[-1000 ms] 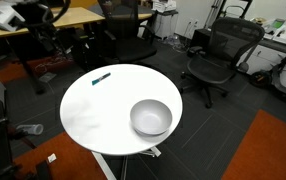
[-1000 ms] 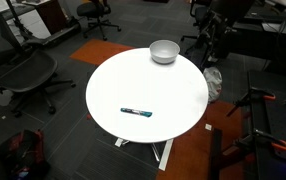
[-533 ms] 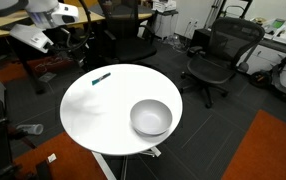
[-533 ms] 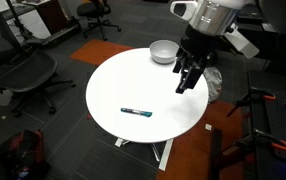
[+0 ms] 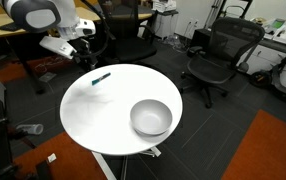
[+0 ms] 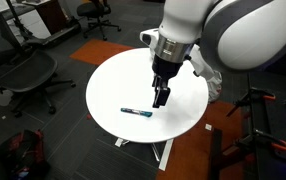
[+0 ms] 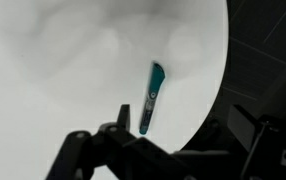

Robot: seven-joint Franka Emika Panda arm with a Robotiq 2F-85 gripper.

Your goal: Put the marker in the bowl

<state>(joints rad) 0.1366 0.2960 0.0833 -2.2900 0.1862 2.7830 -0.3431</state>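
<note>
The gripper hangs just beside the marker on the table.

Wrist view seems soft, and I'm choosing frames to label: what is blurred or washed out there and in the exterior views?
Wrist view: marker fairly sharp, gripper dark and blurred near the lens, table washed pale with cloudy shadows. Exterior views: even light, no harsh glare, soft sheen on the bowl.

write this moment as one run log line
phase: pre-grasp | gripper: open, empty, above table beside marker | marker: flat on table, untouched | bowl: empty, apart from marker
</note>
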